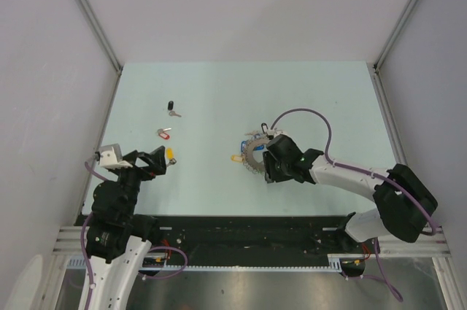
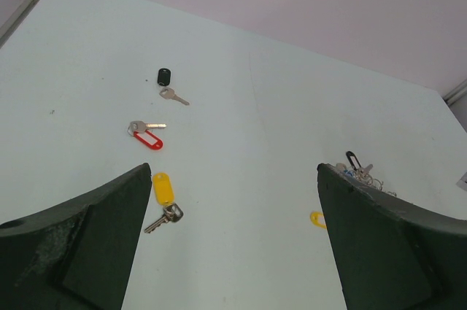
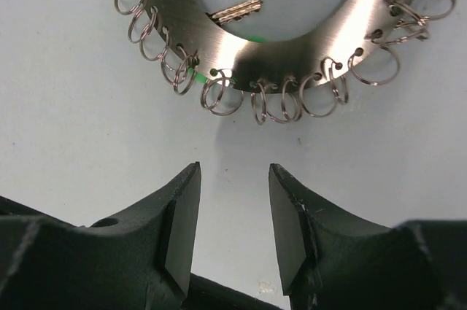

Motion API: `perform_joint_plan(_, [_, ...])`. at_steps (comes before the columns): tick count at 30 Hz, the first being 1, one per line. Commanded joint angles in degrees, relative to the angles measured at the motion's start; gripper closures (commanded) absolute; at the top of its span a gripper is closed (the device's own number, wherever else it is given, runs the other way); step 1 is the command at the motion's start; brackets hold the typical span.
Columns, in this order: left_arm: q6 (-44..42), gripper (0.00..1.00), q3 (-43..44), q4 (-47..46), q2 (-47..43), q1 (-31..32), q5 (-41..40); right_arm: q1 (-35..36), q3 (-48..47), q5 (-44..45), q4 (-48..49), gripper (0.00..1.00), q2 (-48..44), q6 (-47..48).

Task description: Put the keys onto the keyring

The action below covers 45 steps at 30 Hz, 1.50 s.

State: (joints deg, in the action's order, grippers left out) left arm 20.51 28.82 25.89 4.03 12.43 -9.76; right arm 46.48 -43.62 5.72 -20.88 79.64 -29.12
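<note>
The right gripper (image 3: 233,179) stands narrowly parted and empty, its black fingers just short of the large silvery metal keyring (image 3: 306,55) at 12 o'clock. The left gripper (image 2: 233,171) gapes wide, holding nothing. Around its 11 o'clock, the black-headed key (image 2: 166,80), red-headed key (image 2: 148,135) and yellow-headed key (image 2: 163,192) lie apart on the pale table (image 1: 328,98), with open surface around them. White walls (image 1: 241,4) close in three sides.
</note>
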Motion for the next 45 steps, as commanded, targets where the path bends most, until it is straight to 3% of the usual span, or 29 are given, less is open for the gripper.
perform_joint_plan(1, [-0.1, 0.0, 0.1, -0.8, 0.6, 0.1, 1.6, 0.8, -0.3, -2.2, 5.4, 0.53, 2.7, 0.9])
perform_joint_plan(10, [-0.2, 0.0, 0.0, -0.8, 1.2, 0.1, 1.8, 2.6, -3.6, -0.4, 8.1, 0.52, 6.8, 1.2])
perform_joint_plan(16, [-0.2, 0.0, 0.0, -1.2, 2.1, -0.6, 2.5, 3.8, -4.5, 4.3, 6.5, 0.44, 1.4, 1.6])
perform_joint_plan(20, [-0.3, 0.0, -0.2, -1.5, 2.5, -1.6, 3.5, 3.8, -4.5, 8.2, 5.3, 0.43, -1.9, -1.0])
perform_joint_plan(24, [-0.3, 0.0, -0.3, -2.0, 2.6, -2.7, 4.8, 3.6, -3.5, 11.2, 5.8, 0.49, -2.3, -4.6])
perform_joint_plan(32, [-0.4, 0.0, -0.3, -2.0, 2.6, -2.7, 4.9, 1.7, 0.9, 9.0, 11.6, 0.61, 0.7, -12.8])
perform_joint_plan(45, [-0.5, 0.0, -0.3, -2.2, 2.3, -2.7, 5.2, 0.5, 1.8, 6.7, 15.4, 0.7, 6.0, -13.2])
